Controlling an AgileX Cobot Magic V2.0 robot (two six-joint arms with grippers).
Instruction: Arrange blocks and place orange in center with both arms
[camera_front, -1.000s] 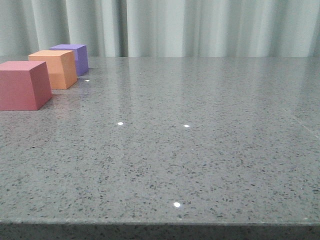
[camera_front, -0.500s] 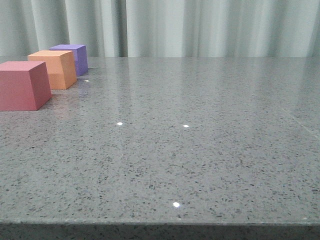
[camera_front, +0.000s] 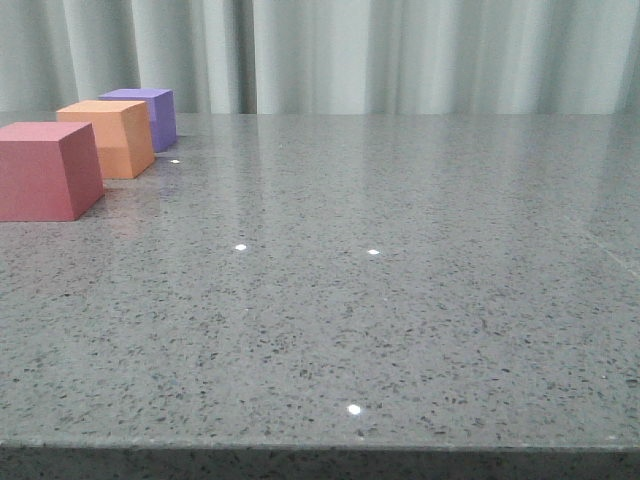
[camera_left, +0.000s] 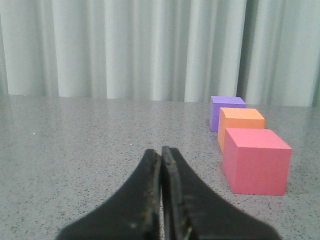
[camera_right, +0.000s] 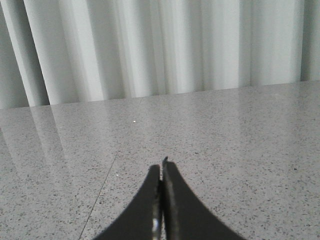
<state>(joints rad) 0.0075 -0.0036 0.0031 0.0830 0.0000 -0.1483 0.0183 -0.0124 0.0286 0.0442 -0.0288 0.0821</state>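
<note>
Pink-red cube (camera_front: 45, 170), orange cube (camera_front: 108, 138) and purple cube (camera_front: 143, 117) sit in a close row. Both the left gripper (camera_left: 161, 157) and the right gripper (camera_right: 161, 172) are closed and empty. Reaching for the orange cube risks nudging its close neighbours.

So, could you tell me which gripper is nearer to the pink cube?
Left. The left gripper has the pink cube just ahead, off to one side. The right gripper sees only bare table.

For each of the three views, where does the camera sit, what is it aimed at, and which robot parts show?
Front view: low, facing forward over the grey table; pink-red cube, orange cube, purple cube far left; no arm visible.
Left wrist view: behind the shut left gripper, facing the same three cubes.
Right wrist view: behind the shut right gripper, facing bare tabletop and curtain.
Front and left wrist share the cubes.
</note>
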